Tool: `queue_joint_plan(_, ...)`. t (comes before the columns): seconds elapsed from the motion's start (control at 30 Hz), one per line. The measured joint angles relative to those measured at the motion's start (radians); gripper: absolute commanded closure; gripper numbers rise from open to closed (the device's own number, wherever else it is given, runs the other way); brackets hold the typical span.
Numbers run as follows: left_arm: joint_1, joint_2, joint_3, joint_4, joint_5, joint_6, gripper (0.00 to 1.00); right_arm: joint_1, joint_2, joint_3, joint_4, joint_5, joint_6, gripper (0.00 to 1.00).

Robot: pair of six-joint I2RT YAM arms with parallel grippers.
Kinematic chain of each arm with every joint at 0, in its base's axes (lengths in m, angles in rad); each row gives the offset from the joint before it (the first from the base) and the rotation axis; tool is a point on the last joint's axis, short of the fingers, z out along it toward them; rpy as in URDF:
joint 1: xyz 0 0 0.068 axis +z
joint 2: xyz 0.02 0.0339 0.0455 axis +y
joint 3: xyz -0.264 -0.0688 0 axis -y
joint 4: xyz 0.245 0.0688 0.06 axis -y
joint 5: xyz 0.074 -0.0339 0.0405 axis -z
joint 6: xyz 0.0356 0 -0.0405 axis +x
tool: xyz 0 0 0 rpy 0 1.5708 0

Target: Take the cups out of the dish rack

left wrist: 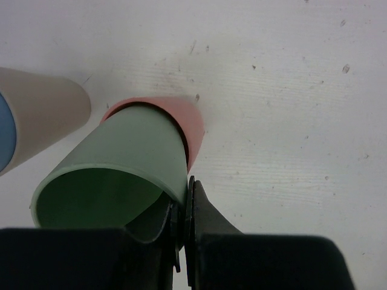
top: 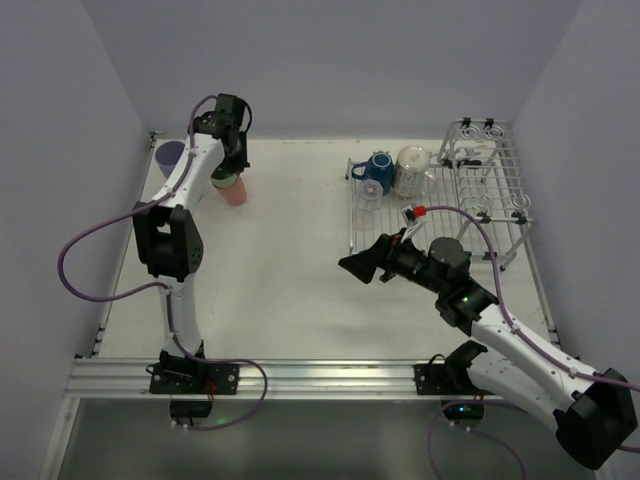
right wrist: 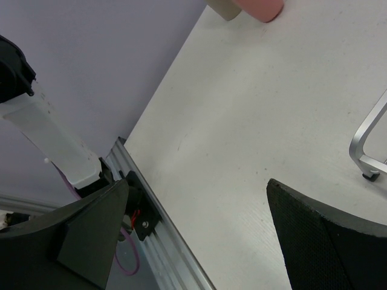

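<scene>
This is a robotics lab test cell rather than a lived-in room. An aluminium rail [top: 320,375] carries two white-and-black robot arms [top: 170,240] bolted side by side, with purple cables [top: 75,260] looping from their bases. Beyond the rail lies a white table [top: 300,260], boxed in by plain pale-lavender walls [top: 330,60]. A wire dish rack [top: 470,190], one of the household props, sits beyond the rail's right end

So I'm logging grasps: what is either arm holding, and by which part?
Left fingers pinch the green cup by its rim; the right fingers stand open, empty.
</scene>
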Motion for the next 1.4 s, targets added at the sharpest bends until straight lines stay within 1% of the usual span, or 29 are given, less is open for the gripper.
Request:
queue_joint_plan(0.37, 0.040, 0.054, 0.010, 0.040, 0.087, 0.002, 0.99, 0.000, 0.033, 0.000, 0.003, -0.001, -0.007, 0.01)
queue_joint_plan(0.4, 0.041, 0.057, 0.015, 0.043, 0.092, 0.002, 0.95, 0.000, 0.036, 0.000, 0.004, 0.000, -0.008, 0.01)
queue_joint_plan(0.47, 0.044, 0.064, 0.024, 0.051, 0.099, 0.003, 0.89, 0.000, 0.041, 0.000, 0.004, 0.000, -0.008, 0.01)
queue_joint_plan(0.5, 0.045, 0.068, 0.027, 0.054, 0.102, 0.005, 0.83, 0.000, 0.043, 0.000, 0.004, 0.000, -0.008, 0.01)
queue_joint_plan(0.53, 0.046, 0.070, 0.031, 0.055, 0.103, 0.008, 0.80, 0.000, 0.044, 0.000, 0.003, 0.000, -0.008, 0.01)
queue_joint_plan(0.57, 0.047, 0.073, 0.035, 0.056, 0.104, 0.008, 0.73, 0.000, 0.044, 0.000, 0.004, 0.000, -0.009, 0.01)
queue_joint_plan(0.63, 0.050, 0.080, 0.042, 0.059, 0.106, 0.010, 0.68, 0.000, 0.044, 0.000, 0.004, 0.000, -0.013, 0.01)
queue_joint_plan(0.67, 0.051, 0.084, 0.047, 0.059, 0.107, 0.010, 0.64, 0.000, 0.044, 0.000, 0.003, 0.000, -0.014, 0.01)
queue_joint_plan(0.73, 0.056, 0.094, 0.061, 0.060, 0.108, 0.011, 0.60, 0.000, 0.044, 0.001, 0.002, 0.000, -0.018, 0.01)
queue_joint_plan(0.77, 0.058, 0.098, 0.068, 0.060, 0.109, 0.011, 0.57, 0.000, 0.044, 0.002, 0.001, 0.000, -0.019, 0.01)
queue_joint_plan(0.87, 0.063, 0.105, 0.083, 0.060, 0.109, 0.012, 0.51, 0.000, 0.044, 0.007, -0.005, 0.000, -0.025, 0.01)
queue_joint_plan(0.93, 0.065, 0.111, 0.100, 0.060, 0.110, 0.012, 0.50, 0.000, 0.044, 0.013, -0.011, 0.001, -0.027, 0.01)
queue_joint_plan(1.03, 0.066, 0.114, 0.120, 0.060, 0.112, 0.012, 0.43, 0.000, 0.045, 0.022, -0.020, 0.002, -0.031, 0.01)
queue_joint_plan(1.13, 0.066, 0.114, 0.138, 0.061, 0.113, 0.012, 0.34, 0.000, 0.050, 0.033, -0.028, 0.003, -0.034, 0.01)
queue_joint_plan(1.17, 0.066, 0.114, 0.140, 0.063, 0.115, 0.011, 0.28, 0.000, 0.051, 0.037, -0.033, 0.003, -0.035, 0.01)
queue_joint_plan(1.23, 0.066, 0.113, 0.140, 0.067, 0.121, 0.011, 0.23, 0.000, 0.053, 0.047, -0.039, 0.004, -0.039, 0.01)
queue_joint_plan(1.27, 0.066, 0.112, 0.140, 0.069, 0.127, 0.010, 0.18, 0.000, 0.054, 0.052, -0.043, 0.004, -0.041, 0.01)
queue_joint_plan(1.3, 0.066, 0.109, 0.140, 0.075, 0.134, 0.008, 0.16, 0.000, 0.054, 0.059, -0.047, 0.004, -0.043, 0.01)
queue_joint_plan(1.33, 0.066, 0.100, 0.137, 0.084, 0.142, 0.007, 0.11, 0.000, 0.054, 0.067, -0.051, 0.005, -0.046, 0.01)
queue_joint_plan(1.4, 0.066, 0.060, 0.110, 0.114, 0.166, -0.001, 0.09, 0.000, 0.054, 0.091, -0.069, 0.014, -0.052, 0.01)
